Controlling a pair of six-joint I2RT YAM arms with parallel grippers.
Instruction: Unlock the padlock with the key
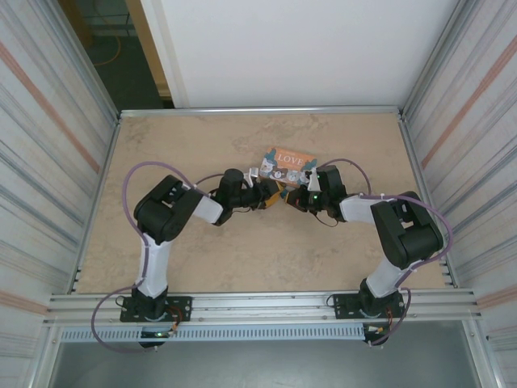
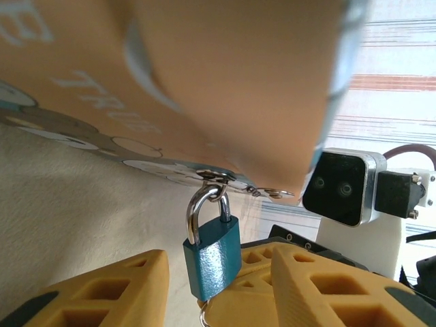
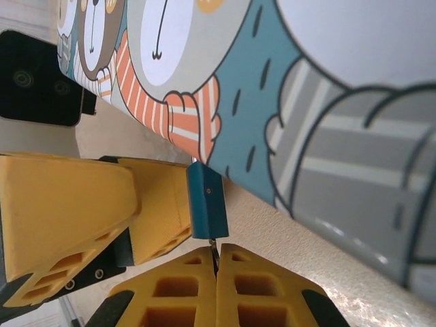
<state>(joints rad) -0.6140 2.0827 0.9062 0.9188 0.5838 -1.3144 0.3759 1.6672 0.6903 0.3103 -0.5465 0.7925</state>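
- the padlock [image 2: 212, 257] hangs by its silvery loop [image 2: 197, 212] from the clasp [image 2: 216, 178] on the edge of the tin [image 2: 204, 82], just above the table [image 2: 75, 211].
- left gripper [image 2: 218, 272]: jaws apart, with the padlock between them and touching neither finger, not clamped.
- right gripper [image 3: 215, 257]: jaws together on the key [image 3: 213, 246], whose tip is at the padlock's underside.
- the padlock looks small, light and stiff, with smooth painted faces, and it likely swings freely.
- best squeezed across the flat blue faces, leaving the loop free.
- the thin key may slip, so turn it gently.
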